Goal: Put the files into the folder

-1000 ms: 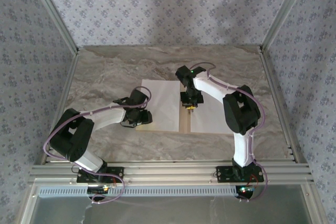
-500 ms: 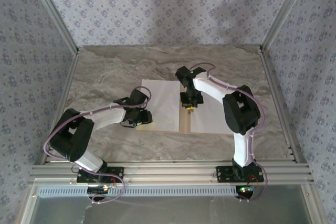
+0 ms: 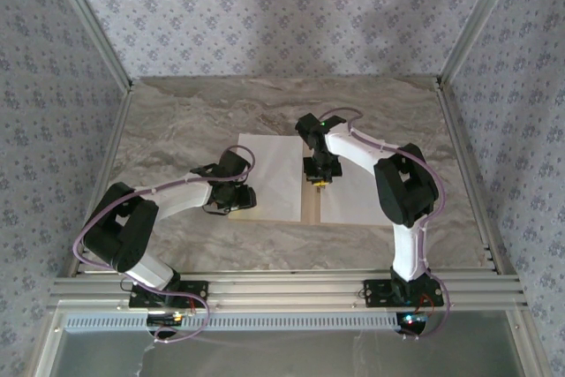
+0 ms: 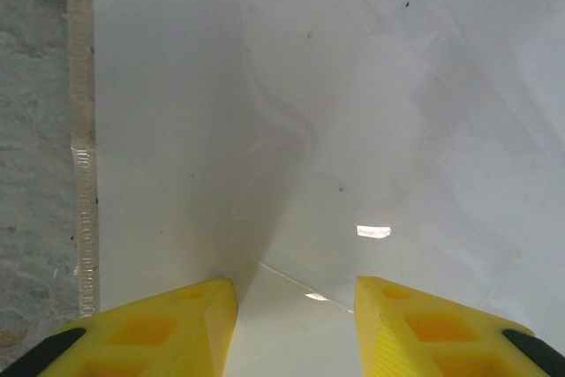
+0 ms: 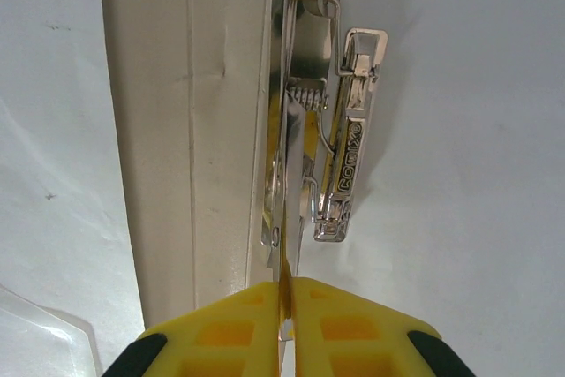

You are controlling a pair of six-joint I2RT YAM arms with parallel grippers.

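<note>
The files (image 3: 275,174), thin limp slick sheets, are lying flat inside the open folder (image 5: 168,130); you're needing an edge pinch. Your right gripper (image 5: 285,302) is clamping the spine's metal clip (image 5: 340,156); your left gripper (image 4: 294,293) is hovering, fingers apart, over the left sheet (image 4: 353,112).

Bare marble table (image 3: 177,121) runs along the far side and down both flanks, closed in by papered walls (image 3: 265,15) and slanting metal posts (image 3: 88,19). The centre is taken by the spread folder (image 3: 310,209), with flat white files (image 3: 278,165) on each half lying low enough to pass over. The left gripper (image 3: 240,198), fingers apart, blocks the folder's left edge. The right gripper (image 3: 320,179), pinched on the raised metal clip (image 5: 340,130), bars the spine, and its arm crosses the right half
</note>
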